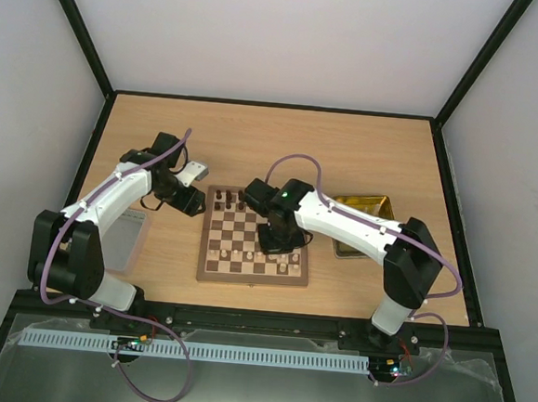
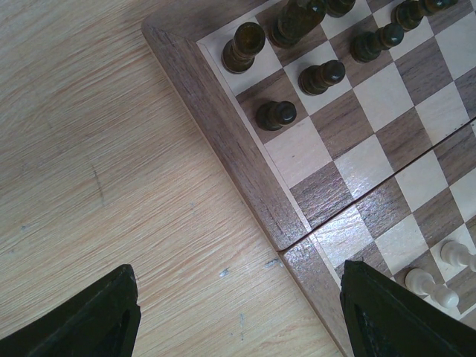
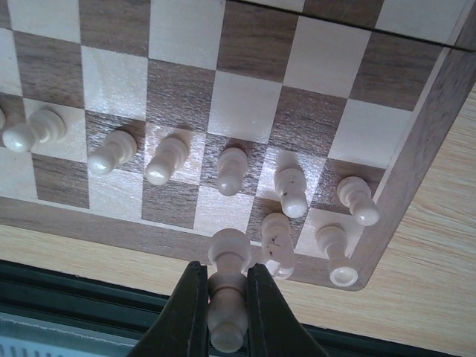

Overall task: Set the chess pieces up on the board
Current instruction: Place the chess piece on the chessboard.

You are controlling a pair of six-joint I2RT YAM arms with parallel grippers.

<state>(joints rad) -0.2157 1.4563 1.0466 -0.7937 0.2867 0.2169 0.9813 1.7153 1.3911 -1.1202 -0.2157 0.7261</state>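
Well, the right jaws pinch a cream piece (image 3: pixel 227 320) over the board (image 3: pixel 416 171); the left jaws hang spread. Lower it straight, clear of its neighbour (image 3: pixel 277 242).

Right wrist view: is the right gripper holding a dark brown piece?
No, the right gripper is clamped on a pale cream piece.

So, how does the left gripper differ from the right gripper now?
The left gripper is open and holds nothing; the right gripper is shut on a cream piece. The left gripper hangs over the board edge by the dark pieces; the right gripper is by the row of cream pawns. Both have black fingers.
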